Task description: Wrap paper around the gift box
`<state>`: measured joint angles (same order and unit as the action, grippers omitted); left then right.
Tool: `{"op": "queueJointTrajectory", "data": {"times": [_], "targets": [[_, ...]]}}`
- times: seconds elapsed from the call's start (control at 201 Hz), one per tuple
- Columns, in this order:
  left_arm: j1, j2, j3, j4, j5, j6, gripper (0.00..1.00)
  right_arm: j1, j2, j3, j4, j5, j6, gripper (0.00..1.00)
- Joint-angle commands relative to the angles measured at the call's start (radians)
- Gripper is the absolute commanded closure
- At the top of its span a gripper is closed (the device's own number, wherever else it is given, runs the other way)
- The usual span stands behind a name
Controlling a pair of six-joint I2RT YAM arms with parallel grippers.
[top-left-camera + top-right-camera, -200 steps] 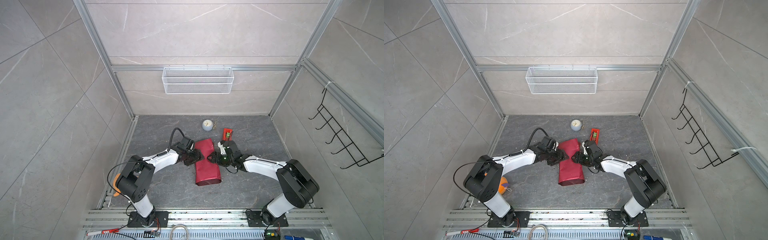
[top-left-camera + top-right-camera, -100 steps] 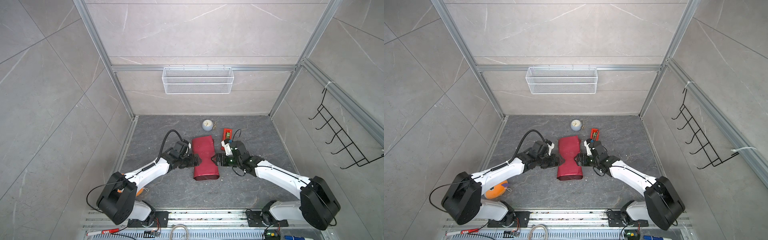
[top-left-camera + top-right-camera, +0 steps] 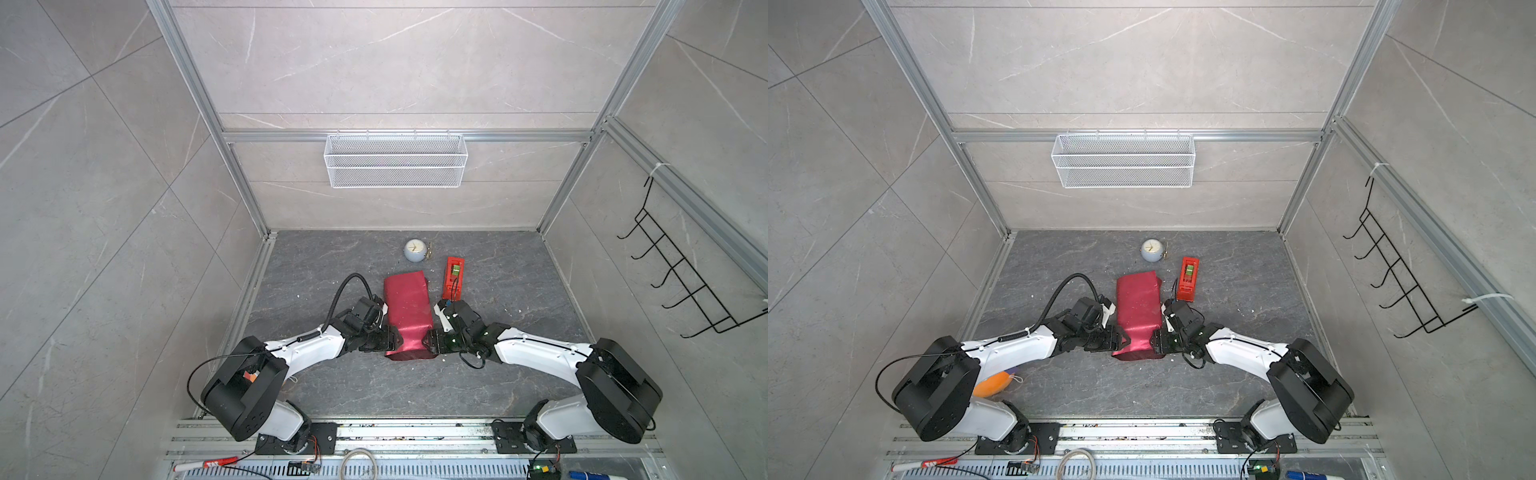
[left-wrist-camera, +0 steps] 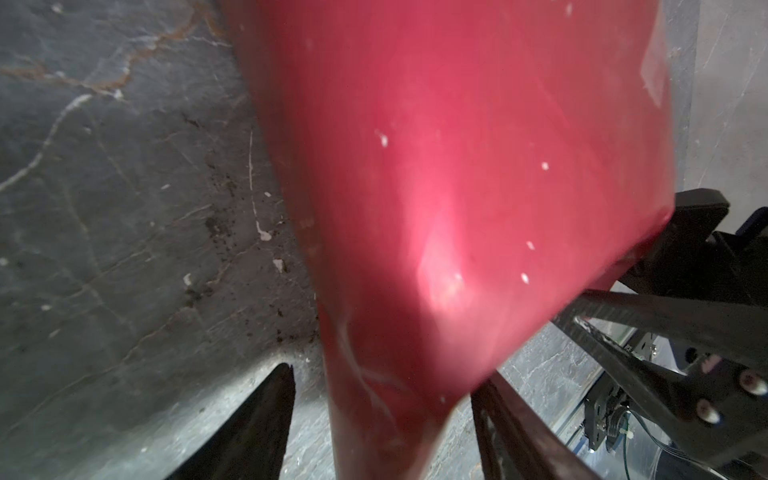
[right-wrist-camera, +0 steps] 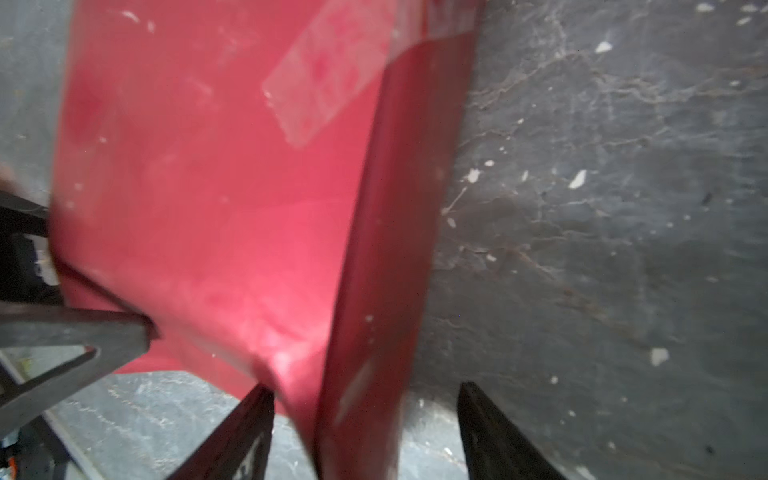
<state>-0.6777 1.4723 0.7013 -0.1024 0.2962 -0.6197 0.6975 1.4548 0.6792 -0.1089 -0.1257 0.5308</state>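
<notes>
The paper (image 3: 406, 307) (image 3: 1138, 307) is dark red and folded round a long package on the dark floor. The gift box is hidden inside it. A strip of clear tape (image 5: 328, 79) sits on the top fold. My left gripper (image 3: 394, 338) (image 3: 1121, 336) is at the package's near left corner. In the left wrist view the left gripper (image 4: 380, 395) is open, with the paper's edge between its fingers and gaps on both sides. My right gripper (image 3: 430, 340) (image 3: 1156, 340) is at the near right corner. The right gripper (image 5: 365, 388) is open astride the paper's side fold.
A red tape dispenser (image 3: 454, 277) (image 3: 1188, 278) lies just right of the package's far end. A small round clock (image 3: 414, 250) stands behind it. An orange ball (image 3: 994, 384) lies under the left arm. On the walls hang a wire basket (image 3: 395, 160) and a hook rack (image 3: 681, 270).
Both grippers have moved along the package's sides to its near end corners. The package, tilted a second ago, now lies straighter.
</notes>
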Motion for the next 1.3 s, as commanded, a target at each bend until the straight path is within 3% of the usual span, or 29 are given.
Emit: {"op": "queueJointTrajectory", "data": {"times": [0.0,0.453,0.876,1.294], "targets": [[-0.006,0.015,-0.011,0.044,-0.007,0.025,0.31,0.005,0.025,-0.009,0.025,0.055,-0.019,0.32],[-0.018,-0.042,-0.013,-0.007,-0.087,0.066,0.31,0.005,0.069,-0.015,0.081,0.085,-0.009,0.48],[-0.108,0.089,0.070,-0.030,-0.267,0.060,0.60,0.007,0.098,-0.012,0.098,0.106,0.018,0.56],[-0.128,0.115,0.067,-0.006,-0.314,-0.014,0.71,0.015,0.130,0.001,0.116,0.130,0.063,0.65]]}}
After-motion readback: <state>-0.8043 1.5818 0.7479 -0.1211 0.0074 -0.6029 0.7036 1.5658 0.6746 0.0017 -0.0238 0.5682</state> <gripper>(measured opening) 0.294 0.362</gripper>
